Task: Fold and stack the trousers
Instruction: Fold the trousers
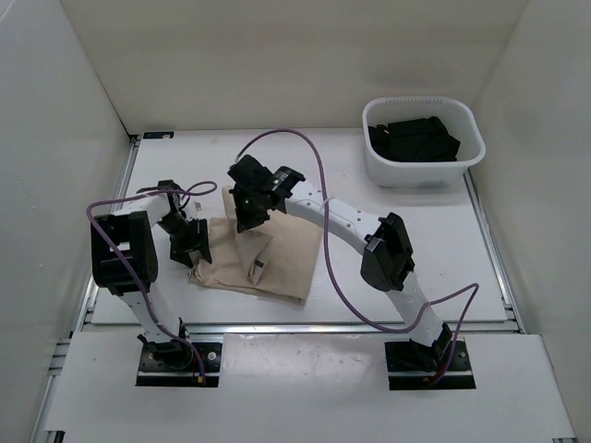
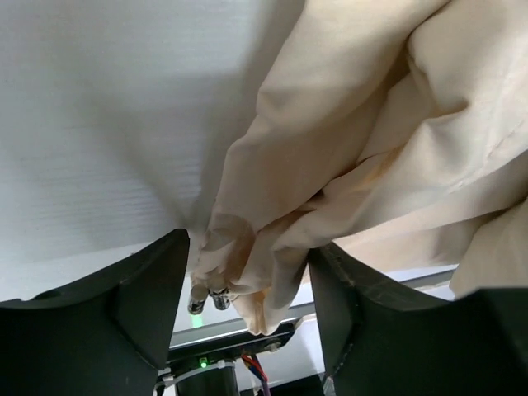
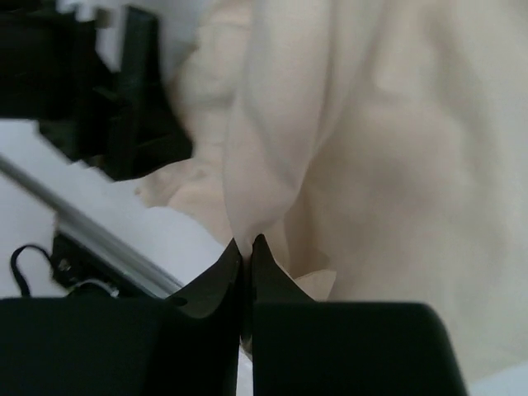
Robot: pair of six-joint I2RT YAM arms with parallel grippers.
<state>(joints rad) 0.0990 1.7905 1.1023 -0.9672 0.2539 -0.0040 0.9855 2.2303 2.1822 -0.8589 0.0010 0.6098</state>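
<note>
Has the trousers [image 1: 277, 263] in a rumpled, partly folded beige heap on the white surface [image 1: 416, 268], lying slightly toward 9 o'clock from the middle. Pinches a thin fold of the cloth with the right jaws, clenched tight on it at the heap's 11 o'clock edge, reaching in from 4 o'clock. Holds the left jaws released and spread wide at the heap's 9 o'clock edge, with a thick bunch of soft cloth filling the gap and touching both black fingers [image 2: 136, 301]. Shows, in the left wrist view, a small green light [image 2: 202, 362] below that bunch, and creased folds running up toward 1 o'clock. Has a white tub [image 1: 420, 175] of dark items [image 1: 416, 138] at 1 o'clock on the surface, well apart from the trousers. Trails a purple cable [image 1: 288, 132] in an arc at 12 o'clock, above the heap.
</note>
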